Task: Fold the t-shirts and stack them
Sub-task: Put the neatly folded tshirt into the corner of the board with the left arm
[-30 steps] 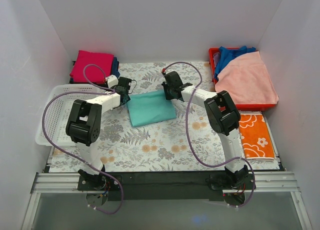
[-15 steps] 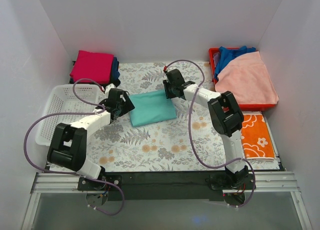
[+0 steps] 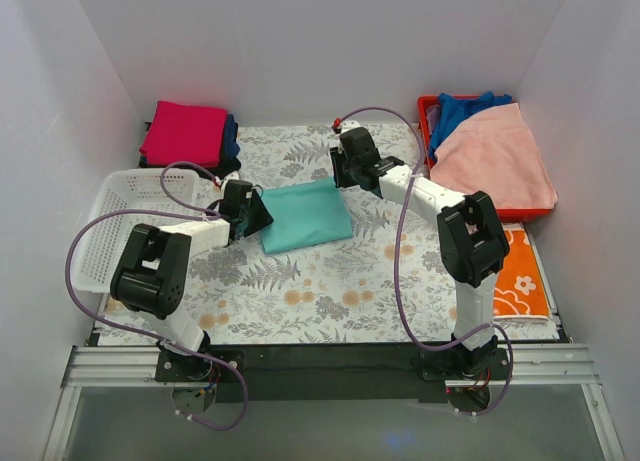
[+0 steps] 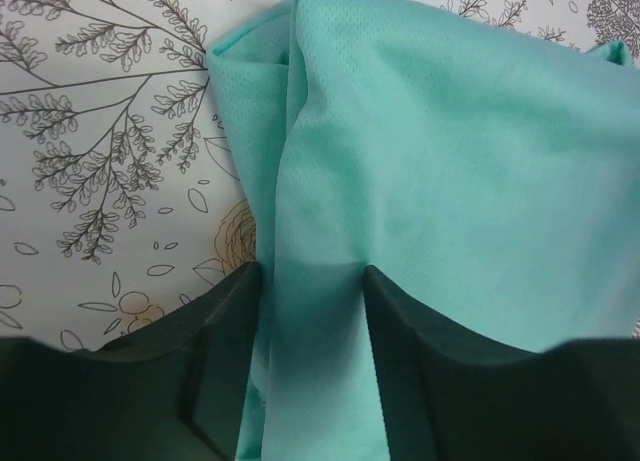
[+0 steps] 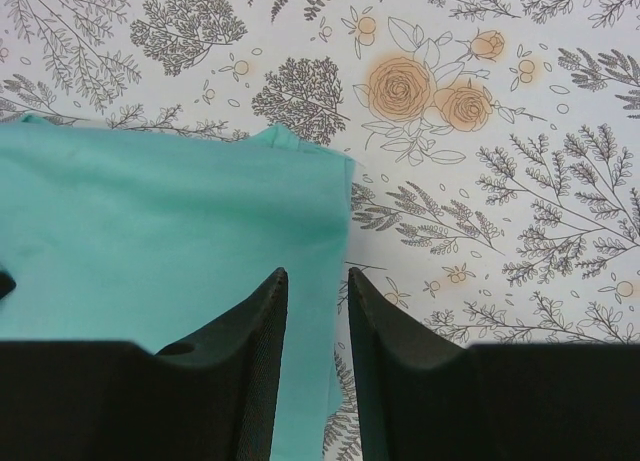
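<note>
1. The folded mint-teal t-shirt [image 3: 305, 214] lies flat mid-desk [image 3: 300, 291], nearer the far edge.
2. The left gripper [image 4: 308, 276] has its jaws astride the shirt's left edge; whether they are clamped on it, I cannot tell.
3. The right gripper [image 5: 315, 276] has its jaws slightly apart over the far right corner, holding nothing.

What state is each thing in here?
mint t-shirt: folded, lying flat
rear-left shirt stack: folded, magenta on top
red bin: heaped with loose cloth
orange cloth: spread flat
left end effector: jaws apart astride shirt fold, grip unclear
right end effector: open over shirt corner
</note>
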`<state>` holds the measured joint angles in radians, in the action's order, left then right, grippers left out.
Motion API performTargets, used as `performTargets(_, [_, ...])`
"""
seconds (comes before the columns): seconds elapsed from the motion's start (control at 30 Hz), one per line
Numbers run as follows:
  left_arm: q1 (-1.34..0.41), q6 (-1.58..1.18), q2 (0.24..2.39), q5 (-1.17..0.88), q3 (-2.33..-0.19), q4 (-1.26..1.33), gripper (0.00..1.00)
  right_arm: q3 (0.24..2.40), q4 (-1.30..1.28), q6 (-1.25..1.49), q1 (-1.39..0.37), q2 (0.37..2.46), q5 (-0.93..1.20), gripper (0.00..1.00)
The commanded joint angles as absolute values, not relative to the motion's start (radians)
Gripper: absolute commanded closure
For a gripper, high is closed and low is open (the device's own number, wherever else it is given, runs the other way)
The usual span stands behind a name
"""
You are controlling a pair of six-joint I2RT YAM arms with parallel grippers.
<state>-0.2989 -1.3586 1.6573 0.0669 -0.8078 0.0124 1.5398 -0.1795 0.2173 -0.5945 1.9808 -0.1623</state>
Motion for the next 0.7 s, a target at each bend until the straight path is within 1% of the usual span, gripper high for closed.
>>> performTargets(0.0, [-0.298,-1.353,1.712,0.017,-0.789,-0.041,0.60,1.519,-0.167,0.222,-0.589,1.927,-0.183,0.63])
performTargets(0.07, [-0.298,-1.353,1.723,0.002,-0.779,-0.037,0.64,1.514,-0.167,0.230,-0.589,1.919,-0.186,0.63])
performTargets(0.13, [-0.296,-1.355,1.730,0.002,-0.769,-0.035,0.65,1.509,-0.167,0.238,-0.589,1.916,-0.187,0.63])
performTargets(0.2, [-0.298,-1.347,1.749,0.002,-0.773,-0.038,0.71,1.502,-0.167,0.245,-0.589,1.907,-0.187,0.63])
performTargets(0.27, [-0.298,-1.330,1.759,-0.017,-0.787,-0.054,0.81,1.496,-0.167,0.253,-0.589,1.893,-0.186,0.63])
performTargets(0.3, [-0.298,-1.318,1.764,-0.012,-0.798,-0.072,0.91,1.487,-0.169,0.253,-0.589,1.888,-0.184,0.63])
performTargets(0.4, [-0.298,-1.267,1.784,0.075,-0.876,-0.150,1.00,1.467,-0.167,0.256,-0.589,1.858,-0.189,0.63])
performTargets(0.6, [-0.298,-1.129,1.877,0.259,-1.173,-0.355,1.00,1.410,-0.167,0.267,-0.589,1.786,-0.192,0.64])
performTargets(0.67, [-0.296,-1.103,1.894,0.288,-1.271,-0.382,1.00,1.390,-0.166,0.270,-0.589,1.763,-0.192,0.64])
